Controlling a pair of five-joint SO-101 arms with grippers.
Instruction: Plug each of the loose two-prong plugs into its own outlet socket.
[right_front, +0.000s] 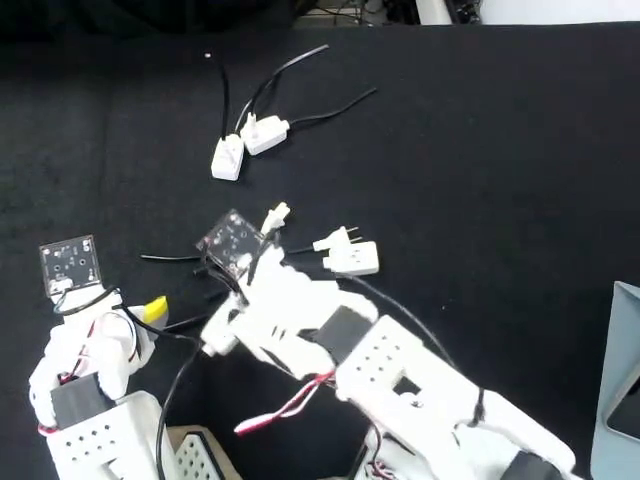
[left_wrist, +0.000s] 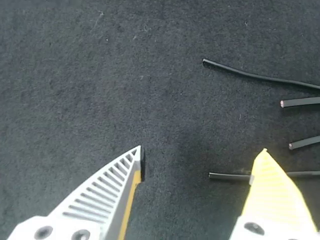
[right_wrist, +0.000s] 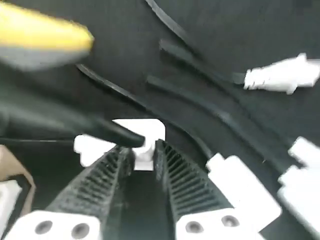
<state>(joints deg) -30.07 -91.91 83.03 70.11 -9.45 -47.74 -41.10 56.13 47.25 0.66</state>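
Plug pinched in the right hand — left hand spread wide over the table.

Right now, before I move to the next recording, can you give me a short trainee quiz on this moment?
1. True or false: the left claw is open and holds nothing.
2. What is the right claw closed on? A) a black cord B) a white piece C) nothing
3. Fill in: beside its white finger, the left claw's other finger is coloured ____.
Key: 1 true; 2 B; 3 yellow.
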